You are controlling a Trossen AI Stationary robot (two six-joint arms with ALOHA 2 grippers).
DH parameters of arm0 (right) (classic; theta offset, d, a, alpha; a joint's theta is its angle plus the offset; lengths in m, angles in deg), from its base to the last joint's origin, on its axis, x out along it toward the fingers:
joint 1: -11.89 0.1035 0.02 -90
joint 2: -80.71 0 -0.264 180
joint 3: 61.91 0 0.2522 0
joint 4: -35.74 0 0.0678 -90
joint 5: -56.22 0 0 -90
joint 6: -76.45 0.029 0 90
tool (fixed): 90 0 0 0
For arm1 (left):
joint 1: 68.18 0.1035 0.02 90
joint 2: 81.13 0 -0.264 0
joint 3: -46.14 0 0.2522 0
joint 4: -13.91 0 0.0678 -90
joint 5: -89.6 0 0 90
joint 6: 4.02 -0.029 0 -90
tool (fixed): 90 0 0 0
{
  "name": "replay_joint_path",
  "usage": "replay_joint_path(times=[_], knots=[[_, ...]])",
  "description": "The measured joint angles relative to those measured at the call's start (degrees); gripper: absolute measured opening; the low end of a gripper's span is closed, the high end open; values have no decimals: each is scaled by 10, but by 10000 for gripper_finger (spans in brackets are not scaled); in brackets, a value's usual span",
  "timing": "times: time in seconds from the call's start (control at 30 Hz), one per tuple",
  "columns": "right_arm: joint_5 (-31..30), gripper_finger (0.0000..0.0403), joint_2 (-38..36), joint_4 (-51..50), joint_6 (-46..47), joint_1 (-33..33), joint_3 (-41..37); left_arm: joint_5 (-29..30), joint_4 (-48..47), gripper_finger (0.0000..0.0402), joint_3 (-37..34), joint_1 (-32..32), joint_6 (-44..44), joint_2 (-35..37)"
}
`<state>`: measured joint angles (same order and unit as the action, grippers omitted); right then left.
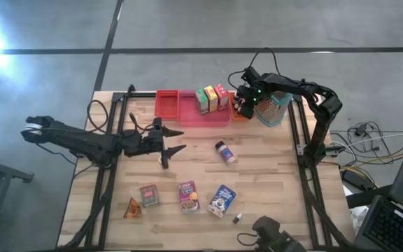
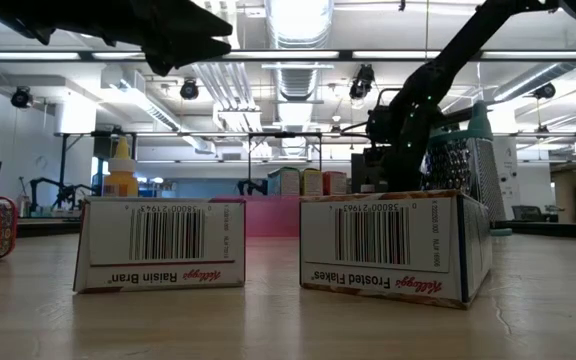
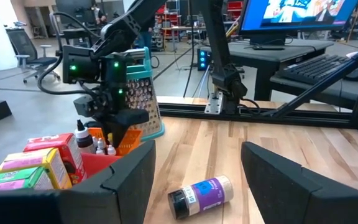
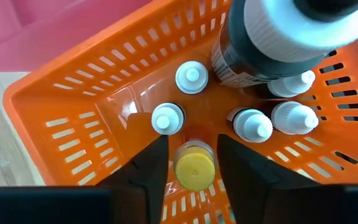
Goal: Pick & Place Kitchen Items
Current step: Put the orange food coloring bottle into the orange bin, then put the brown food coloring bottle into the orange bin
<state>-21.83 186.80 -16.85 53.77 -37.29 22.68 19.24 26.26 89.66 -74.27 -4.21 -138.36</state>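
Note:
My right gripper (image 4: pixel 192 142) points down into the orange basket (image 4: pixel 73 93) at the table's far side, next to the red tray (image 1: pixel 170 105). It is open, and a yellow-capped bottle (image 4: pixel 194 171) stands upright on the basket floor between its fingers, with a thin gap on each side. Several white-capped small bottles (image 4: pixel 167 118) and a bigger dark bottle (image 4: pixel 272 37) stand in the same basket. My left gripper (image 1: pixel 182 138) waits open and level above the table's left middle. A purple-labelled jar (image 1: pixel 224 152) lies on its side on the table.
Green, yellow and red boxes (image 1: pixel 210 98) stand in the red tray. A grater (image 1: pixel 275 108) stands right of the basket. Near the front edge lie cereal boxes (image 2: pixel 158 243) (image 2: pixel 393 245), a third box (image 1: pixel 149 195), an orange wedge (image 1: pixel 131 208) and a tiny bottle (image 1: pixel 237 218).

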Motion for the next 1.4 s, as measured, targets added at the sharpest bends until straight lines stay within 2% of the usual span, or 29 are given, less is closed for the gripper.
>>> replay_joint_path(times=[0.27, 0.43, 0.7, 0.97, 1.17, 1.4], knots=[[0, 196, -5, -4, -2, 0, 0, 0, 0, 243, 0, 1, 0, 0], [0, 207, -26, -11, -2, 0, 3, 0, 0, 243, 0, 4, 0, 0], [-1, 182, -54, -70, 1, 4, 61, 0, 0, 243, 0, 6, 0, 0], [-1, 153, -91, -129, 9, 38, 126, 0, 0, 243, 0, 8, -2, 0], [-2, 125, -127, -160, 30, 79, 169, 0, -1, 243, 0, 8, -1, 0], [-13, 87, -183, -172, 74, 158, 180, 0, -2, 243, 0, 8, 2, 0]])
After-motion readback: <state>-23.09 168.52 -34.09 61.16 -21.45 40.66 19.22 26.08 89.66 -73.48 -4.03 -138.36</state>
